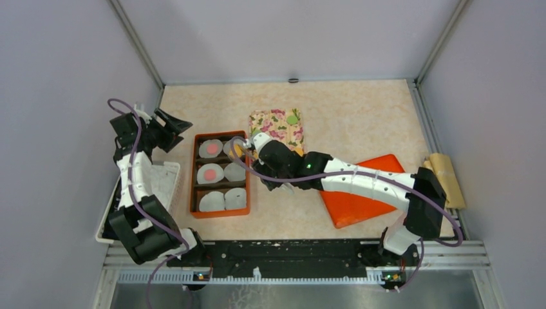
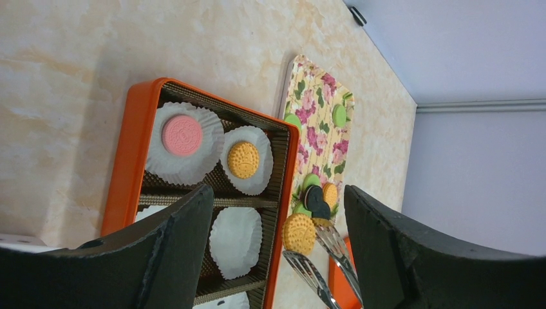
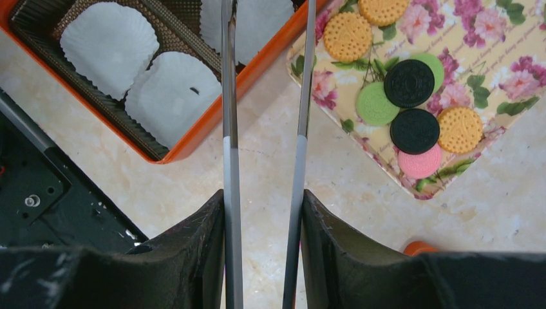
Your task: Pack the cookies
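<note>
An orange box (image 1: 192,175) with white paper liners stands left of centre. Two liners hold pink cookies (image 1: 210,174); the left wrist view shows one pink cookie (image 2: 182,135) and an orange cookie (image 2: 243,159) in liners. A floral tray (image 1: 278,123) to the right of it holds several orange, green, black and pink cookies (image 3: 409,83). My right gripper (image 3: 263,212) is shut on metal tongs (image 3: 230,96). The tongs pinch an orange cookie (image 2: 299,233) just beside the box's right wall. My left gripper (image 2: 278,193) is open and empty, raised left of the box.
A white basket (image 1: 164,183) sits at the left edge under the left arm. An orange lid (image 1: 360,196) lies under the right arm. A tan bag-like thing (image 1: 444,175) lies at the right edge. The black base rail runs along the near edge.
</note>
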